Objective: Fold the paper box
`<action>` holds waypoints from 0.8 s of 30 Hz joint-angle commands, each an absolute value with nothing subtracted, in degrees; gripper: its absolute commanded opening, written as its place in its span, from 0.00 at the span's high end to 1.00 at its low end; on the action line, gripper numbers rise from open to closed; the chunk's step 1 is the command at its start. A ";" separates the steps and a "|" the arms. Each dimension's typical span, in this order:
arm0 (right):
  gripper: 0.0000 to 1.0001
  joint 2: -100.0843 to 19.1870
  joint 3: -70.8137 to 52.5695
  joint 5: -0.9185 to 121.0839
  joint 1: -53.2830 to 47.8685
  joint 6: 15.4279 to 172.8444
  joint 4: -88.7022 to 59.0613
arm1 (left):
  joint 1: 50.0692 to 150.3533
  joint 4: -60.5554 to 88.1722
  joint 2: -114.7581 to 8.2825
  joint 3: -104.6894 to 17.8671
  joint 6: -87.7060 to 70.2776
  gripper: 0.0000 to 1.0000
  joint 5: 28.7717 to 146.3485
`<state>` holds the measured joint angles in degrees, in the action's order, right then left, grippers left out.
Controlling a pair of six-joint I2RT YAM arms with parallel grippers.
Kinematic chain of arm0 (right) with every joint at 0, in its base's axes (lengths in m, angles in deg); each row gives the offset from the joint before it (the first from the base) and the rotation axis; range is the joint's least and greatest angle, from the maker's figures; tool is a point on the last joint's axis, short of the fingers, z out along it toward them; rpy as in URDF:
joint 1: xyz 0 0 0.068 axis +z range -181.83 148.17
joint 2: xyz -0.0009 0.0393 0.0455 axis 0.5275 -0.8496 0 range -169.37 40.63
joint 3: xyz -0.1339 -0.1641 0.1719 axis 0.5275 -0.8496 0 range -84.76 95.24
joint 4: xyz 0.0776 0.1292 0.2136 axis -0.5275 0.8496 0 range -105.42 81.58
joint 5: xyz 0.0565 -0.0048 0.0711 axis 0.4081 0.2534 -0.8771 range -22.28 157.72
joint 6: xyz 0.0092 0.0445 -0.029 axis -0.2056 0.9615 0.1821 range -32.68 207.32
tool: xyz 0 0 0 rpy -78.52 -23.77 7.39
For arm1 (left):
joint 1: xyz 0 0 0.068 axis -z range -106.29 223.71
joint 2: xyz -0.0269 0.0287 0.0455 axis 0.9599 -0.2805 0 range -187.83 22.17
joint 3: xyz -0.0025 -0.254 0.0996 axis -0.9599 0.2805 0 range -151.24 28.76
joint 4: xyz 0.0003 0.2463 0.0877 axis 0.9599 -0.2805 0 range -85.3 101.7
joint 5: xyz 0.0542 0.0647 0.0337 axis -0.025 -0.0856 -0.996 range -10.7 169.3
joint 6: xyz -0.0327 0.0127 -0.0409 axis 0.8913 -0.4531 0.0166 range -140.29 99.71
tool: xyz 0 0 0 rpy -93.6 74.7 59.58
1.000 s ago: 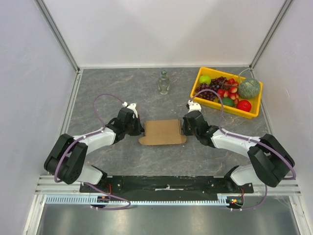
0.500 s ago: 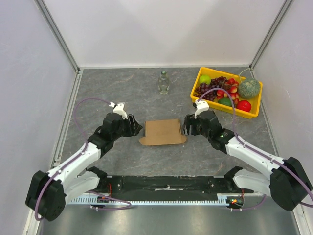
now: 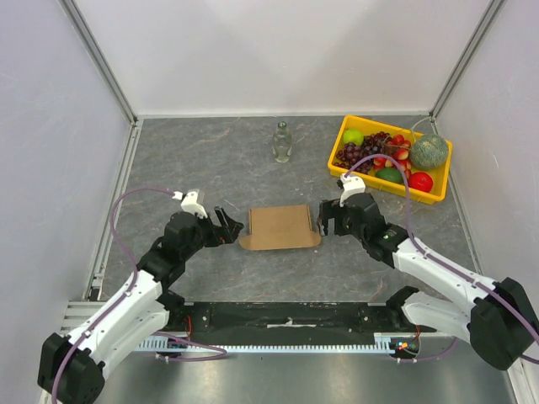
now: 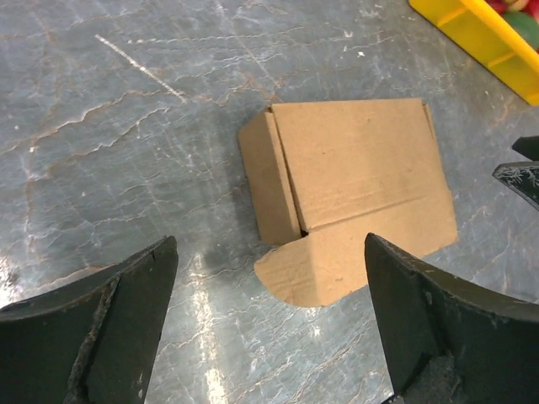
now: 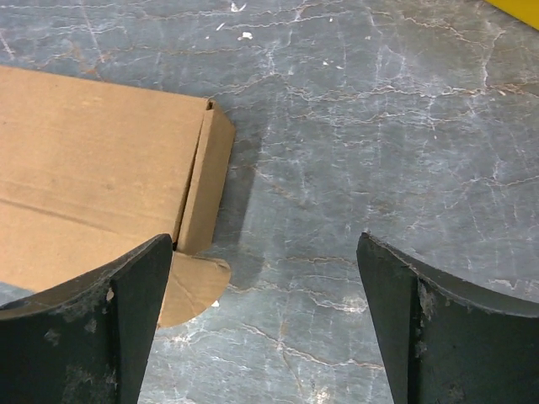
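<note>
The paper box (image 3: 280,226) is a folded-up brown cardboard carton lying on the grey table between the two arms, with a rounded tab sticking out at each near corner. My left gripper (image 3: 226,225) stands open just off its left end, touching nothing. In the left wrist view the paper box (image 4: 354,185) lies ahead of the wide-open left gripper (image 4: 269,246). My right gripper (image 3: 324,219) stands open at the box's right end. In the right wrist view the paper box (image 5: 93,160) sits ahead and left of the right gripper (image 5: 263,240), with bare table between its fingers.
A yellow tray (image 3: 338,143) of plastic fruit stands at the back right; its corner shows as the yellow tray (image 4: 472,34) in the left wrist view. A small glass bottle (image 3: 282,141) stands behind the box. Walls close off the left, right and far sides.
Both grippers have opened wide and drawn back from the box's ends. The left arm has pulled back leftward and toward its base. The box has stayed in place.
</note>
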<state>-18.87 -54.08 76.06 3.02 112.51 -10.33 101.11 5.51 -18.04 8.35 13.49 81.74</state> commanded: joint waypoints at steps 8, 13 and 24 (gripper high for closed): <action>0.02 -23.44 -49.42 78.70 2.88 114.74 -7.94 | 100.96 -1.04 -18.89 3.53 16.26 0.04 76.41; 0.02 -20.37 -49.78 78.72 2.88 113.78 -7.60 | 101.05 2.82 -14.57 6.26 14.78 0.03 79.03; 0.09 -21.76 -50.92 67.90 5.16 116.50 -9.70 | 103.59 4.06 -20.72 6.69 13.37 0.04 85.90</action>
<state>-20.49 -50.85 71.25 3.65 114.76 -7.06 102.64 3.19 -21.32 6.04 14.38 85.71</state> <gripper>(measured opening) 0.920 0.963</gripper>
